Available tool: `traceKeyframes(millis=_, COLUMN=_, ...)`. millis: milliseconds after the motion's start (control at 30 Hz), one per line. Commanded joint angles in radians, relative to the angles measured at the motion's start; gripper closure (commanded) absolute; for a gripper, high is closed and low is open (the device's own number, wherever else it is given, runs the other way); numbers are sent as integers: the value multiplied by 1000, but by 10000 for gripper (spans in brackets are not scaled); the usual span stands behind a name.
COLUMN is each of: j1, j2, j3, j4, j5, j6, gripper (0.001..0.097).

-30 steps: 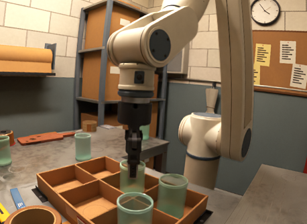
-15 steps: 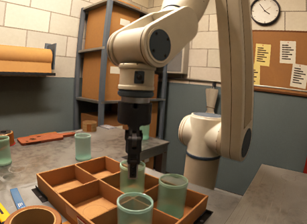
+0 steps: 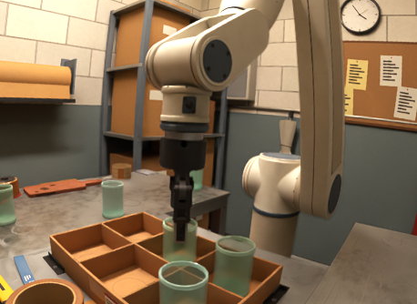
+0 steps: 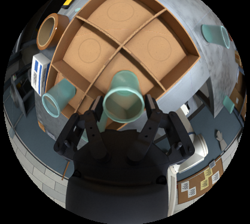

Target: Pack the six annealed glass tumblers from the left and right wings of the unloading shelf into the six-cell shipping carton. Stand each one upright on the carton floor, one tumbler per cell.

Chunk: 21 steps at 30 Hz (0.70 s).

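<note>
A fourth tumbler (image 3: 197,178) on the far side of the table is mostly hidden behind my gripper body. The six-cell carton (image 3: 159,257) (image 4: 119,48) sits on the table in front of me. Three pale green glass tumblers stand upright in it: one in the middle cell on the far side (image 3: 180,239) (image 4: 123,99), one to its right (image 3: 234,264), and one in the near right cell (image 3: 183,282) (image 4: 58,96). My gripper (image 3: 180,218) (image 4: 124,108) is open around the rim of the middle tumbler and holds nothing. Two more tumblers stand on the table to the left (image 3: 112,198) (image 3: 6,204).
The carton's dividers and walls rise around the standing tumblers. A roll of tape (image 3: 45,292) (image 4: 49,30) lies at the near left corner, beside a blue marker (image 3: 22,268). An orange plate (image 3: 54,187) lies at the far left. A shelf unit stands behind the table.
</note>
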Motion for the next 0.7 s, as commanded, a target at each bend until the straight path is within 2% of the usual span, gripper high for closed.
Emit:
traceKeyframes(millis=0, j1=0, j2=-1, j3=-1, j4=0, j5=0, j6=0, gripper=221)
traceKeyframes(millis=167, j1=0, j2=-10, j3=-9, j4=0, j5=17, j6=0, gripper=221)
traceKeyframes(millis=500, j1=0, j2=-54, j3=-51, j4=0, j5=103, j6=0, gripper=221)
traceKeyframes(millis=667, j1=0, j2=-59, j3=-56, j4=0, j5=115, j6=0, gripper=221)
